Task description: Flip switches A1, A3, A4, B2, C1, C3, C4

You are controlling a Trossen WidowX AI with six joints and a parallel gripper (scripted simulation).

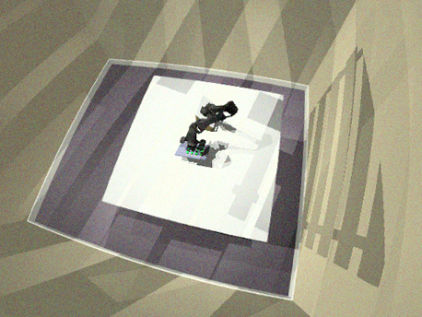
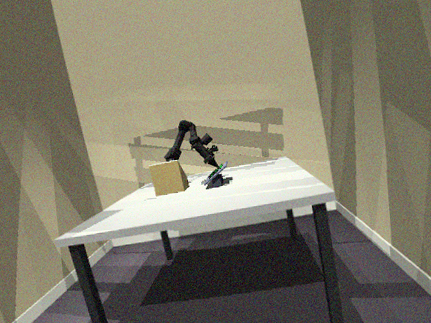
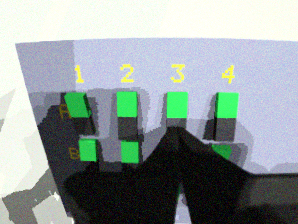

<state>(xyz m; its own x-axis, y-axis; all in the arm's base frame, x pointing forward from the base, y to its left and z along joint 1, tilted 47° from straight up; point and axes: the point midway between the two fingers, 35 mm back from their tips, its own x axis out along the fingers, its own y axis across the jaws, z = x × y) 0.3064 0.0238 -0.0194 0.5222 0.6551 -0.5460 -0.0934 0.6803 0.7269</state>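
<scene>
Most row C switches hide behind the gripper (image 1: pixel 195 150) (image 2: pixel 218 166) (image 3: pixel 180 131).

The white table (image 1: pixel 142 178) (image 2: pixel 194 215) is seen whole from high overhead and, from farther along its length, at a low slant; the switch panel (image 1: pixel 182 152) (image 2: pixel 223 169) (image 3: pixel 110 60), at twelve o'clock up close, is viewed from the wrist.

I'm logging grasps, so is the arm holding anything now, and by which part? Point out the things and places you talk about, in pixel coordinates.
Nothing is held; the black parallel-jaw gripper (image 2: pixel 217 166) (image 3: pixel 175 132) is shut on itself.
</scene>
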